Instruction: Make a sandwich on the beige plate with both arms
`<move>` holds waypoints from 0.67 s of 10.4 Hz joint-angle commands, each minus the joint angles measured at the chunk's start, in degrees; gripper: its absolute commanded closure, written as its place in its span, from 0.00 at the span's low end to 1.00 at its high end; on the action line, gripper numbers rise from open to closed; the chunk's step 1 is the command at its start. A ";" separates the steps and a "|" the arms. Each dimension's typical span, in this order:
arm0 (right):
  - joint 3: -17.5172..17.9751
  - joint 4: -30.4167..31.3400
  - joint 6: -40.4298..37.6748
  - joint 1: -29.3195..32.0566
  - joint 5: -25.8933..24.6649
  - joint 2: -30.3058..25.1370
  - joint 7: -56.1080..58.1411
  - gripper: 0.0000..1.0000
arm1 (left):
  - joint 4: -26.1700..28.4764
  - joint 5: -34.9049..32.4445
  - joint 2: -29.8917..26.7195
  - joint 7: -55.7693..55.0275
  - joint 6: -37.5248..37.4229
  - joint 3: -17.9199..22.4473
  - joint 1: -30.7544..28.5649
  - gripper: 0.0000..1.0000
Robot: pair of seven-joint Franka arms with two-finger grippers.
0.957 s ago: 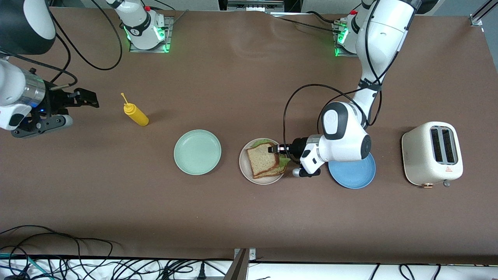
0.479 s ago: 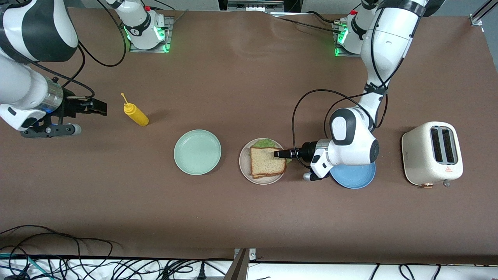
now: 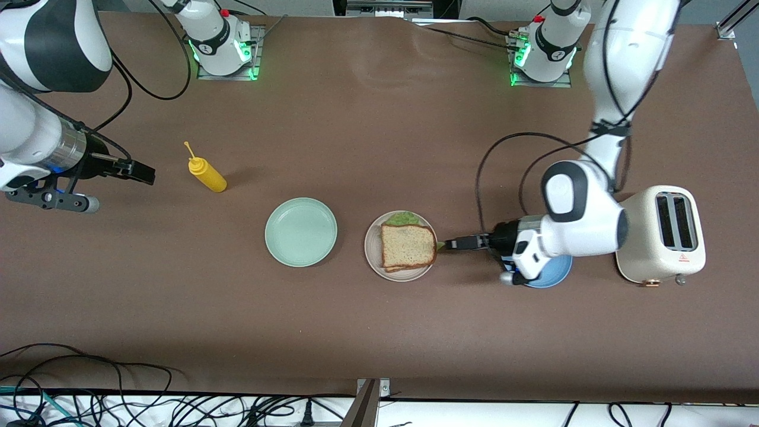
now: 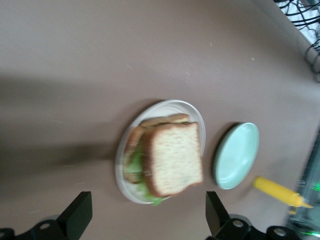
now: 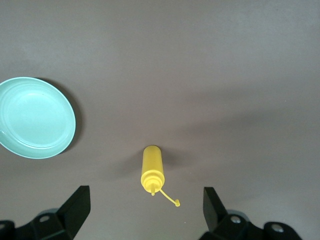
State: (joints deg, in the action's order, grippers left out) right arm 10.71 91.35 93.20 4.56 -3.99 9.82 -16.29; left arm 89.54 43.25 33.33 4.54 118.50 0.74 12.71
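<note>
Robotics lab, bolted arm bases, loose cables, brown table

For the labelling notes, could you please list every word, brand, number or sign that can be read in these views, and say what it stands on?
No word, brand or number can be read in any view.
Cream two-slot toaster: a small red warning triangle on the side facing the front camera; a line of print beneath it is too small to read.
Round marks on the two white arm bases at the table's edge: too small to read.
Yellow squeeze bottle, plates and sandwich: no text.
</note>
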 commanded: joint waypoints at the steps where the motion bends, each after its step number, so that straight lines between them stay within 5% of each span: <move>1: 0.10 2.42 2.50 -0.43 2.57 -2.43 -1.55 0.00 | 7.54 -14.88 -13.67 -0.41 -0.73 -0.13 -3.90 0.00; 4: 0.10 6.54 5.75 -0.34 2.59 -5.06 -1.64 0.00 | 15.56 -26.41 -29.77 -0.23 -5.35 -0.22 -8.74 0.00; 7: 0.10 6.82 6.03 -0.43 2.85 -5.42 -1.29 0.00 | 14.87 -40.13 -39.90 -0.32 -20.73 -0.31 -10.95 0.00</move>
State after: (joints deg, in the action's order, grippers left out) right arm 10.99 95.92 98.26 4.25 -2.34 6.67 -17.29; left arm 101.81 8.21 -1.17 4.13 101.24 0.99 2.62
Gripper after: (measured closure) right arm 0.000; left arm 0.000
